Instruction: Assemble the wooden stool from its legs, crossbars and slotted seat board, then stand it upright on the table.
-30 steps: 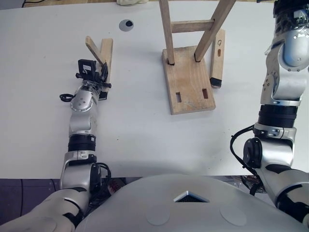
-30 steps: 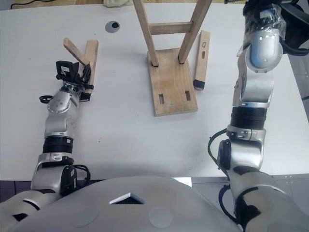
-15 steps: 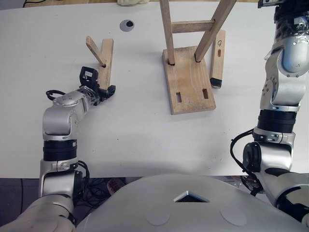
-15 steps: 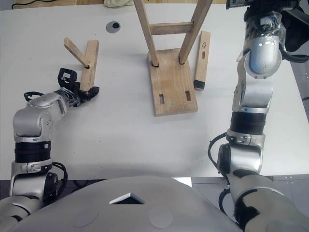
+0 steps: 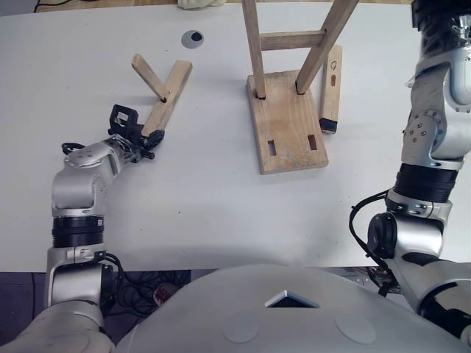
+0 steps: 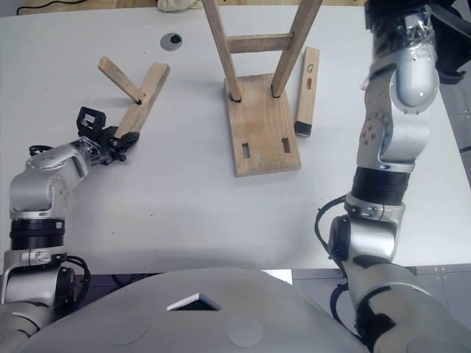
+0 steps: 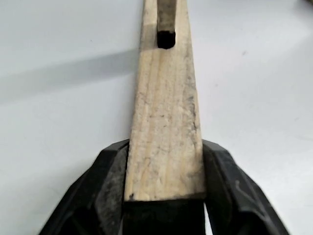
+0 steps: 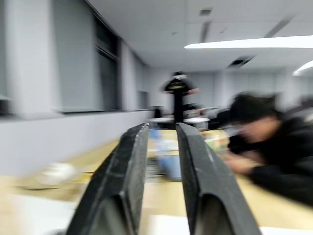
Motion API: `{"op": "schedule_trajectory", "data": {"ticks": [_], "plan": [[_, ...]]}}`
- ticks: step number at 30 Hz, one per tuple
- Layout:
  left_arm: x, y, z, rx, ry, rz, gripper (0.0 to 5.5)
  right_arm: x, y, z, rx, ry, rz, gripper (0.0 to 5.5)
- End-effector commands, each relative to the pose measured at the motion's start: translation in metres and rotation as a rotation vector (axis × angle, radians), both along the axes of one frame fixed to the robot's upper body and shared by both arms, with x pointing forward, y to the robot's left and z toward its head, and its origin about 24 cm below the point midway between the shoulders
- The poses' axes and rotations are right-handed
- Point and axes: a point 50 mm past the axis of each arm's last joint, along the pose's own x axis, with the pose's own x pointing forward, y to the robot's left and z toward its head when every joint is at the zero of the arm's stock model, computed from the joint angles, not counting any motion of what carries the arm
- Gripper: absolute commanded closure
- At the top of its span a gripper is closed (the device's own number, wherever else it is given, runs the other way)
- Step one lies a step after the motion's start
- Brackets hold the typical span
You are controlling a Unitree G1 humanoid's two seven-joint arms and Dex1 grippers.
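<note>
My left gripper is shut on the near end of a wooden leg lying flat at the table's left. A short crossbar sticks out of that leg's slot. In the left wrist view the black fingers clamp the leg on both sides. The slotted seat board lies flat in the middle. Two legs joined by a crossbar stand in its far slots. A loose leg lies along its right edge. My right gripper is raised high, open and holding nothing.
A round grey grommet sits in the white table at the back. A pale cloth lies at the far edge. Free table lies between the board and the near edge.
My left gripper has pulled the leg's near end leftwards, so the leg now slants with its far end to the right. The right arm has shifted slightly higher.
</note>
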Motion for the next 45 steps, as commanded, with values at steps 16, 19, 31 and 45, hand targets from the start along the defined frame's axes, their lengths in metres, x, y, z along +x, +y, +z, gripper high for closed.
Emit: {"op": "schedule_trajectory", "data": {"ticks": [16, 19, 31, 45], "plan": [[-0.010, -0.083, 0.190, -0.743, -0.349, -1.006, 3.51, -0.041, 0.034, 0.065, 0.449, 0.030, 1.255, 1.35], [-0.011, -0.090, 0.177, -0.716, -0.316, -1.012, 3.51, -0.044, 0.036, 0.070, 0.412, 0.034, 1.287, 1.21], [-0.012, -0.100, 0.150, -0.658, -0.306, -1.003, 3.51, -0.044, 0.042, 0.070, 0.370, 0.090, 1.327, 2.84], [-0.012, -0.096, 0.132, -0.717, -0.272, -0.928, 1.74, -0.031, -0.006, 0.063, 0.402, 0.086, 1.153, 3.41]]}}
